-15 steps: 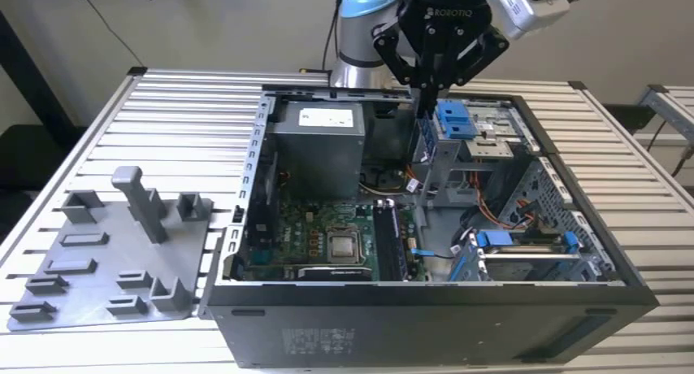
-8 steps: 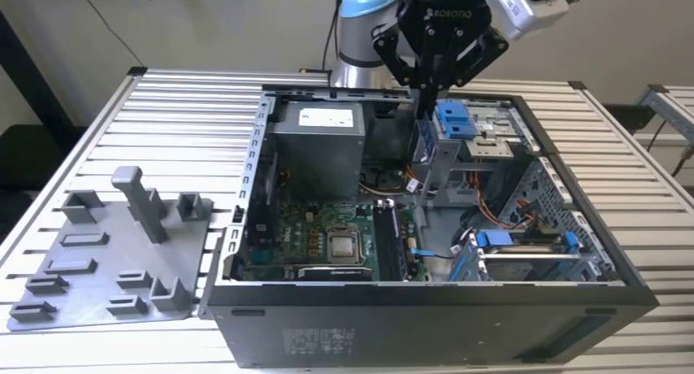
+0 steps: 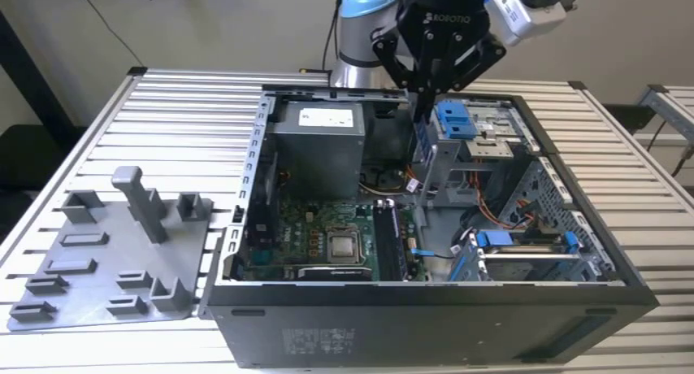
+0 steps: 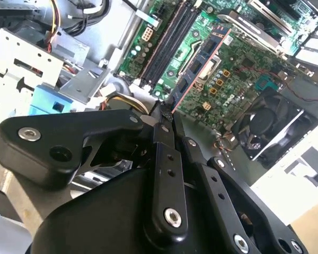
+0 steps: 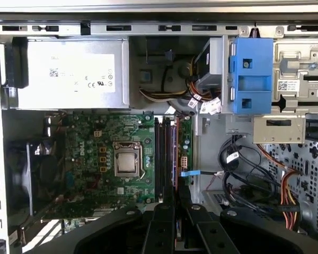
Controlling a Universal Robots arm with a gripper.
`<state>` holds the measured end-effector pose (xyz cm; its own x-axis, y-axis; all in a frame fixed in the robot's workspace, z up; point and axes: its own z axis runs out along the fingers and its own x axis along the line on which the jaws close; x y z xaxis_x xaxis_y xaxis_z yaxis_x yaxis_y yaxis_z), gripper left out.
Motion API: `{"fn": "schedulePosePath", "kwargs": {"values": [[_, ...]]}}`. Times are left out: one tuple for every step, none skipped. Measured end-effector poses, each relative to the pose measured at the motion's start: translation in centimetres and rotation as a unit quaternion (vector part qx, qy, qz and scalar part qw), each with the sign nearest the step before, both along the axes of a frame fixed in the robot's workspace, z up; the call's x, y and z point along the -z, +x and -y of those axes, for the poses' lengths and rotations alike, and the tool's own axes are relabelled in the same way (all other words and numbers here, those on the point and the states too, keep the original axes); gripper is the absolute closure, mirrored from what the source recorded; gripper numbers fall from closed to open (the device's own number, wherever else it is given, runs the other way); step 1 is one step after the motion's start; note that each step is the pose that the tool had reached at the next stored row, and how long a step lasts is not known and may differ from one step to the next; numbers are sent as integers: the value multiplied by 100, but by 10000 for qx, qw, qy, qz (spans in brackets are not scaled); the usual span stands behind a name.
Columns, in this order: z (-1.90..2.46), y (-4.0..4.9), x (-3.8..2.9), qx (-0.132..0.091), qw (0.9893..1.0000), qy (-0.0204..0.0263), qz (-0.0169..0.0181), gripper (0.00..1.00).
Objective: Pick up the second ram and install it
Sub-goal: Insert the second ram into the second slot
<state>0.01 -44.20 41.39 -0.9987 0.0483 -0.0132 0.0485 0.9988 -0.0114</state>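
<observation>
My gripper hangs over the open computer case, shut on the second ram. The stick points down from the fingertips, well above the board. In the second wrist view the ram is a dark blue board with chips and a reddish edge, pinched between the black fingers. It appears edge-on as a thin line in the first wrist view, just beside the long dark memory slots of the green motherboard. The silver square chip lies beside those slots.
A grey power supply fills the case's far corner. Blue drive brackets and bundled cables crowd the side at the exterior view's right. A fan sits by the board. A grey tray of upright holders stands at the exterior view's left.
</observation>
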Motion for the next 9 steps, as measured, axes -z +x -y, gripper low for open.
{"fn": "schedulePosePath", "kwargs": {"values": [[0, 1, 8, 30, 10000, -1, 0, 86], [0, 5, 15, 50, 10000, -1, -1, 86], [0, 8, 23, 64, 10000, -1, -1, 86], [0, 10, 31, 75, 10000, 0, -1, 86], [1, 13, 40, 84, 10000, 0, -1, 86], [3, 16, 50, 93, 10000, -1, -2, 86], [4, 18, 60, 100, 9999, -1, -2, 86], [6, 21, 70, 108, 9999, 0, -2, 86], [9, 23, 81, 116, 9999, 0, -2, 86]]}}
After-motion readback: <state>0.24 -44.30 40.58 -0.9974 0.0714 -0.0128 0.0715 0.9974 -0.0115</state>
